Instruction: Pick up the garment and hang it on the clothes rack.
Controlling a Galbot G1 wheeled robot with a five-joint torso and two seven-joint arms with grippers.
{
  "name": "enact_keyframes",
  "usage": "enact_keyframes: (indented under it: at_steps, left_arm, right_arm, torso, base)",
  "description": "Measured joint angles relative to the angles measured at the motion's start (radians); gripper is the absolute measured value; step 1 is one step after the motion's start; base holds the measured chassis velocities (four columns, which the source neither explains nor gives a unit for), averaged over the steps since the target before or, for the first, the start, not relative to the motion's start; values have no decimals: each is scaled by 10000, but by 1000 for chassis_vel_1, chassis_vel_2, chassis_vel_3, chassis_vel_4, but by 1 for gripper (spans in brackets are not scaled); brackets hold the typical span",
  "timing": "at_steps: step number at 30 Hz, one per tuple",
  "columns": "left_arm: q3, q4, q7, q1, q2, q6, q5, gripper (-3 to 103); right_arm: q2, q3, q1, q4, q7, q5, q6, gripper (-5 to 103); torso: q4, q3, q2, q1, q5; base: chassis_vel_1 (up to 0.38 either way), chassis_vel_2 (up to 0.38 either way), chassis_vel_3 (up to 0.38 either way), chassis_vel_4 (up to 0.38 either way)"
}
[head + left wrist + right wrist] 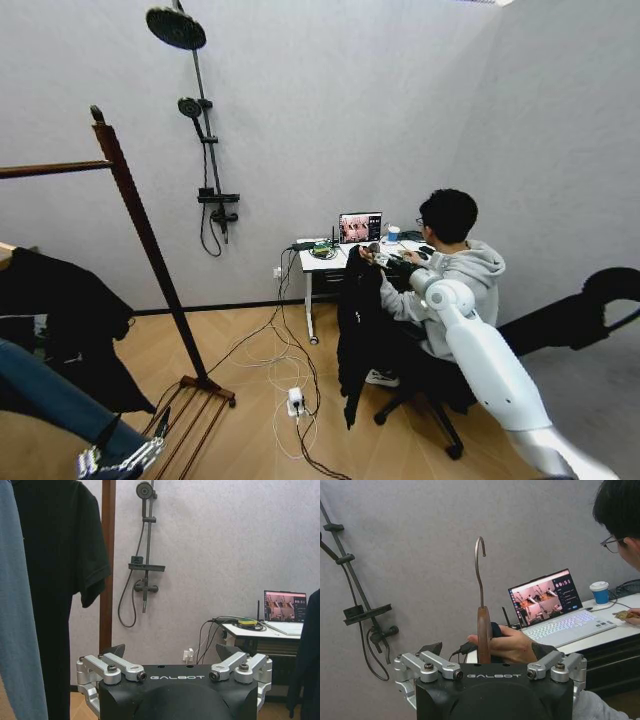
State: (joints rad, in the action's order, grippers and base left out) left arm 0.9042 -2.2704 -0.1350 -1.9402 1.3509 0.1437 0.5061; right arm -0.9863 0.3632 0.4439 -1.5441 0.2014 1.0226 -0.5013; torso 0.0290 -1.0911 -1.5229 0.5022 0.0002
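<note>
The garment point(355, 320) is a long black coat hanging in front of the seated person, beside the desk. Its wooden hanger point(483, 627) stands upright with its metal hook up, and a person's hand point(507, 645) grips it. My right gripper point(487, 652) is open, one finger on each side of the hanger's neck; in the head view it point(382, 258) is at the top of the coat. The clothes rack point(150, 250) stands at the left, its rail point(50, 168) running off the edge. My left gripper point(170, 652) is open and empty, low beside the rack's foot point(115, 460).
A black top point(60, 320) and a blue cloth point(40, 400) hang at the rack. A black shower stand point(205, 150) is on the back wall. A desk point(325, 262) with a laptop point(360, 227), an office chair point(420, 405), and floor cables with a power strip point(295, 400) are in the middle.
</note>
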Motion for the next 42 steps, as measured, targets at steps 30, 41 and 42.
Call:
enact_keyframes:
  at_steps: [30, 41, 42]
  left_arm:
    - [0, 0, 0, 0, 0, 0, 0, 100]
    - [0, 0, 0, 0, 0, 0, 0, 100]
    - [0, 0, 0, 0, 0, 0, 0, 100]
  right_arm:
    - [-520, -1363, -715, 1940, -699, -3261, 662, 32]
    - [-828, -1460, -463, 1474, -410, -4037, 652, 9]
    - [-828, -1460, -463, 1474, -410, -4037, 652, 9]
  torso:
    - [-1, 0, -1, 0, -2]
    - [-3, -1, -1, 1, -2]
    - [-3, -1, -1, 1, -2]
  base:
    - [0, 0, 0, 0]
    - [0, 0, 0, 0]
    - [0, 0, 0, 0]
